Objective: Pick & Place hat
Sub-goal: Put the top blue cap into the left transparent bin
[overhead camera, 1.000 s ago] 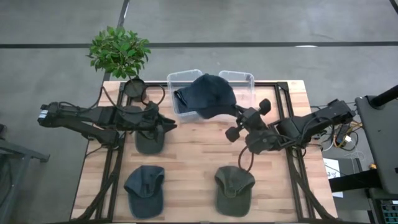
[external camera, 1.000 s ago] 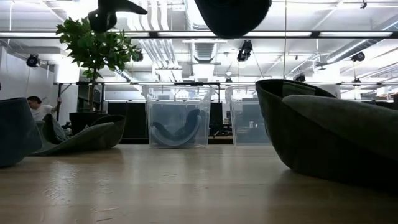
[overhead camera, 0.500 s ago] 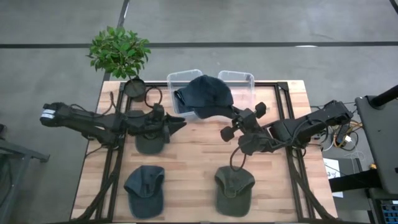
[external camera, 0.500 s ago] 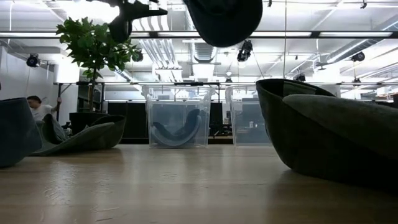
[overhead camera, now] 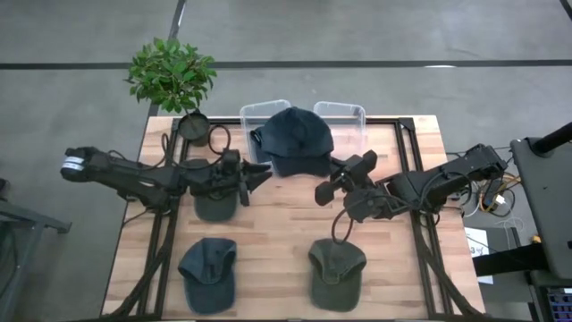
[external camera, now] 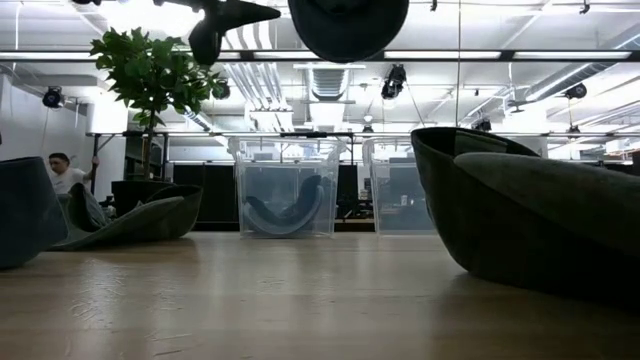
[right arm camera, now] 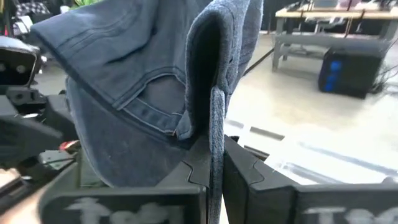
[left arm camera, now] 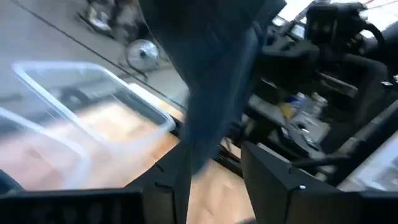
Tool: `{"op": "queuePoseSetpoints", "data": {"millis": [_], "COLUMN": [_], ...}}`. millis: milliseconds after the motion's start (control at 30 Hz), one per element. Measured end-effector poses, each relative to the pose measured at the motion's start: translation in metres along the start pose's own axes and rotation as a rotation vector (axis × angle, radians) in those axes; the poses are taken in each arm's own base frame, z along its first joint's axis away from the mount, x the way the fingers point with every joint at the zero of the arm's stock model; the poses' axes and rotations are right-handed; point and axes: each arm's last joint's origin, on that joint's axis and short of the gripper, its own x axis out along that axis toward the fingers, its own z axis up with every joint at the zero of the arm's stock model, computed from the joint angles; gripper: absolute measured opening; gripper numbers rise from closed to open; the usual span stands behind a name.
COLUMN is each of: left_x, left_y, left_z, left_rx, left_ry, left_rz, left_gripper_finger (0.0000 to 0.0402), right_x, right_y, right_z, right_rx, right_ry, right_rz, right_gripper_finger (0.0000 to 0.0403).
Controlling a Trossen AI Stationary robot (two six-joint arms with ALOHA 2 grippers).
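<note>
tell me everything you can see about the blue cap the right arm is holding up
The blue cap is dark denim-like fabric with stitched seams. The right gripper pinches its edge between shut fingers, holding it in the air above the left clear bin. The left gripper, fingers apart, is close beside its brim. Nothing else touches it.

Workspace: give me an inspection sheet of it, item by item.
Surface: wooden table, on a dark frame.
Job's things: blue cap held up over two clear bins at the far edge; the left bin already holds a dark cap. Three more caps on the table.
Clutter: potted plant at the far left corner.
Grippers: right gripper shut on the blue cap's back edge; left gripper open, beside the cap's edge.
Cables: loops by the plant pot and under the right arm.
Surroundings: grey floor; a person far off in the low view.
</note>
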Motion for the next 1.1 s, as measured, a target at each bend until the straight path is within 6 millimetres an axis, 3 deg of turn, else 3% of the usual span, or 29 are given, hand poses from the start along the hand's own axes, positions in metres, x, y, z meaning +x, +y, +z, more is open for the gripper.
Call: {"op": "queuePoseSetpoints", "data": {"millis": [200, 1100], "left_x": [0.0047, 0.0042], "left_y": [-0.0008, -0.0052], "left_z": [0.0054, 0.0008], "left_rx": [0.020, 0.094], "left_ry": [-0.064, -0.007], "left_rz": [0.115, 0.063], "left_gripper_finger": [0.0131, 0.0131], "right_x": [0.0004, 0.0045], "right_y": [0.0005, -0.0011], "right_z": [0.0002, 0.0047], "right_rx": [0.030, 0.012], "right_ry": [0.008, -0.016], "right_rz": [0.011, -0.012], "right_gripper_finger": [0.0013, 0.0013]}}
